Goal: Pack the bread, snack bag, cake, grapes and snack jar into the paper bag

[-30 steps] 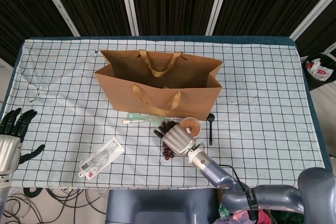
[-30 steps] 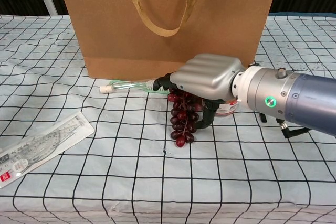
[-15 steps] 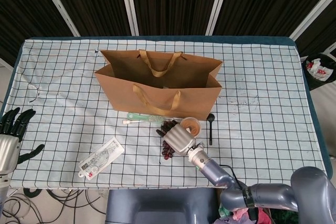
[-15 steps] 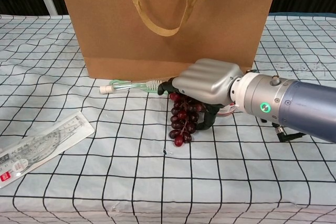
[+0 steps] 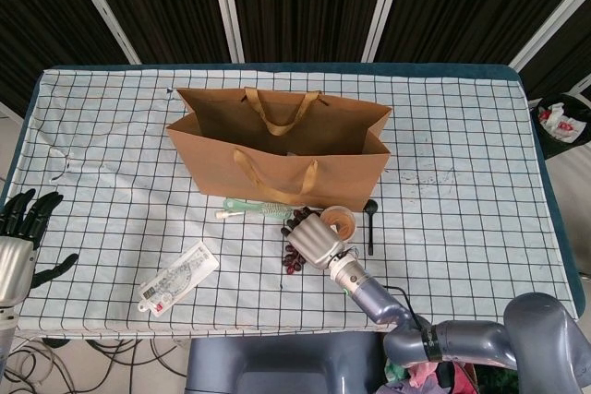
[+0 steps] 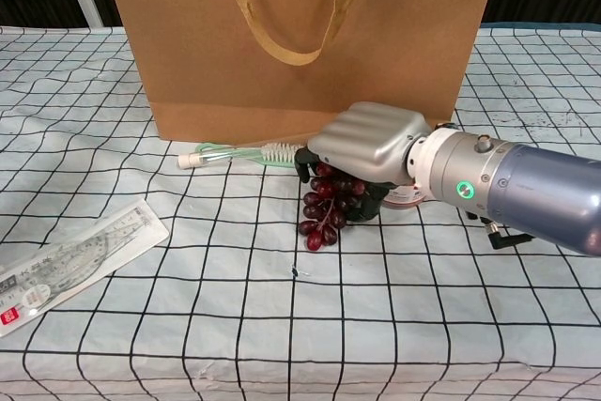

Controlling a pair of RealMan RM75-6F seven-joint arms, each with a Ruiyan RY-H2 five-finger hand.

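Green brush (image 6: 246, 151) beside grapes (image 6: 326, 209)

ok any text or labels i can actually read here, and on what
None can be read.
Packaged ruler set: red label and scale marks, too small and blurred.
Snack jar: red and white label, mostly hidden behind the right hand.
Paper bag: plain, no print.
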